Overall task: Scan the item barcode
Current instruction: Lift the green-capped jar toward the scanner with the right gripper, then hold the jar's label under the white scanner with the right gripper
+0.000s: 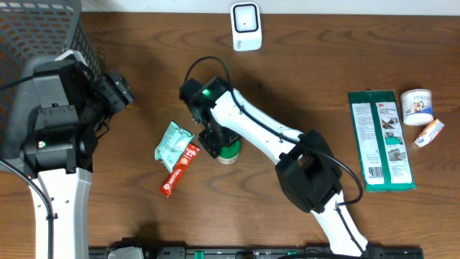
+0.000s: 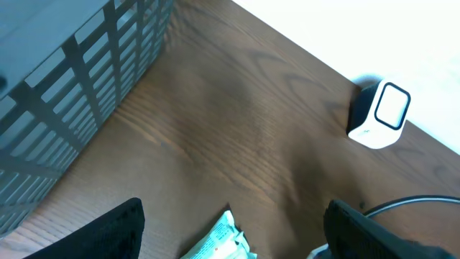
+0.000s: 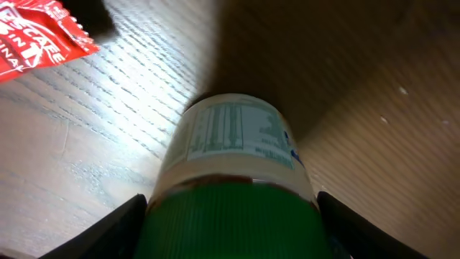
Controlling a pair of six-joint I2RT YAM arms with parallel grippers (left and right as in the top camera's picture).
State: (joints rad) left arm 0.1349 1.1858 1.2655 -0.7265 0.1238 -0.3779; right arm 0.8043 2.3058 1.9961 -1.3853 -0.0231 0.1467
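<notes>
Mock shop checkout, barcode scanner point(image 1: 246, 26), plastic basket point(image 1: 36, 29), packaged goods point(image 1: 380, 140)

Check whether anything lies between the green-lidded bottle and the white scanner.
Nothing on the table blocks it. Between the green-lidded bottle and the white scanner lies bare table; only the right arm and its black cable reach across there. The mint packet and red sachet lie aside, leftward.

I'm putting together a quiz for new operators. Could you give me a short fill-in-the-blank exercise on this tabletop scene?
1. The right gripper straddles the lid of the bottle, and that lid's colour is ____.
2. The left gripper, its fingers wide apart, holds ____.
3. Right beside the mint pouch lies a ____ packet.

Missing words: green; nothing; red.
</notes>
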